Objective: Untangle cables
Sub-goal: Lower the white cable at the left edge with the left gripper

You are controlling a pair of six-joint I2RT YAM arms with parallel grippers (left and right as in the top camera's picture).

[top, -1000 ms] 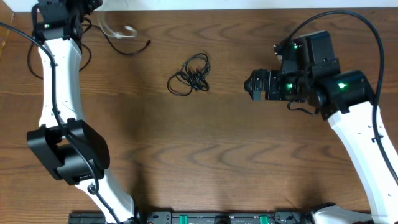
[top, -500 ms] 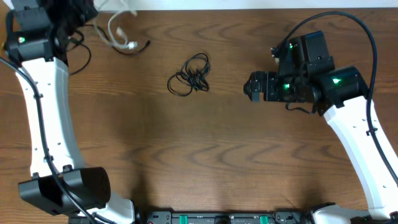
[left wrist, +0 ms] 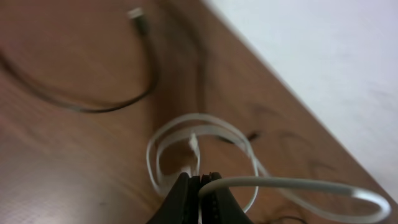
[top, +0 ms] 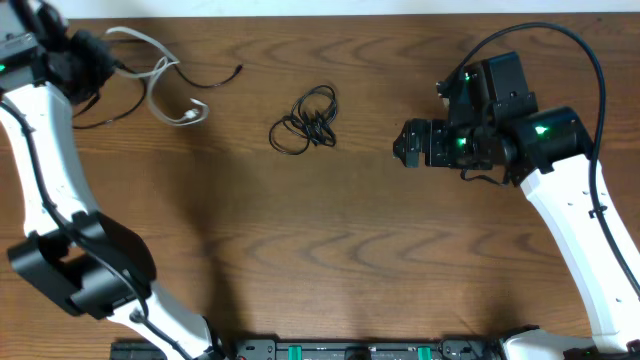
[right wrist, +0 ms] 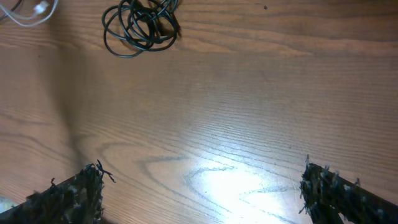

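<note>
L jaws are clamping shut on the white cable (left wrist: 298, 183) up at the tabletop's (top: 330, 240) 11 o'clock; black coil (top: 315, 128) is sitting near 12, R jaws gaping wide at its 3 o'clock.

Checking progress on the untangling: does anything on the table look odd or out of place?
Only the black bundle in the middle stands out: a tangled coil, no gripper on it. The white cable hangs looped from the shut left gripper, a loose black cable beside it. Nothing looks damaged.
</note>
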